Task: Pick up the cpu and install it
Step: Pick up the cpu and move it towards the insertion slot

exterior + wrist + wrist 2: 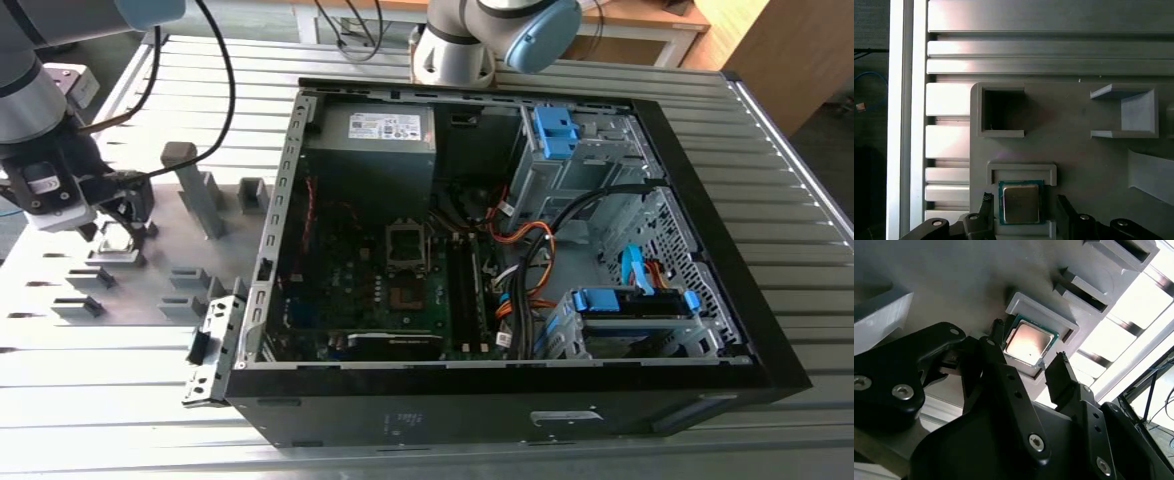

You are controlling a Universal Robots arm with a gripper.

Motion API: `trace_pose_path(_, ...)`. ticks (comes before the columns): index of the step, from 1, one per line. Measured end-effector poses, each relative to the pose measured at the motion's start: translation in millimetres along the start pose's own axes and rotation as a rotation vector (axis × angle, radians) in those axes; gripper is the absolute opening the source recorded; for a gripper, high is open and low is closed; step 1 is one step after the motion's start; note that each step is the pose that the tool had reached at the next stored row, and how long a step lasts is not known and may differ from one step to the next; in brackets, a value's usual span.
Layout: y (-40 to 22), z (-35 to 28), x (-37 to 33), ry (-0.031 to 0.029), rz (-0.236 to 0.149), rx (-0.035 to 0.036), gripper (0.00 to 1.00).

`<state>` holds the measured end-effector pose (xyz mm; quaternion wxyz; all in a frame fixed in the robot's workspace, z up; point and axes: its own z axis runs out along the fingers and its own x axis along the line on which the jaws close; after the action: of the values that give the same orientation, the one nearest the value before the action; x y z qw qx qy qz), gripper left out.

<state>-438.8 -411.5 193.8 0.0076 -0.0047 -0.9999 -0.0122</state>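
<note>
Well apart from the open computer case (pixel 467 415), on the grey fixture plate (pixel 1074 150), the cpu (pixel 1021 203) lies flat in its raised holder (pixel 1021 170) between the spread fingers of the gripper (pixel 1028 345), so an off-centre closure may clamp the holder wall or tilt the chip.

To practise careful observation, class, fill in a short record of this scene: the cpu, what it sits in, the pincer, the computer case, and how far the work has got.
cpu: lies flat, metal top up, in a grey holder
holder: raised frame on the grey fixture plate
pincer: open, one finger on each side of the cpu, gaps showing in the first wrist view
computer case: open, to the exterior view's right of the plate
work so far: cpu not yet lifted
</note>
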Motion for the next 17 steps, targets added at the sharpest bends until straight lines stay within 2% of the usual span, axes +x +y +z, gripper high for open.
trace_pose_path(8,4.7,8.6,1.0,0.0,-0.001,0.0002,0.6)
trace_pose_path(17,4.8,10.2,5.0,-0.0001,0.0,0.0006,0.6)
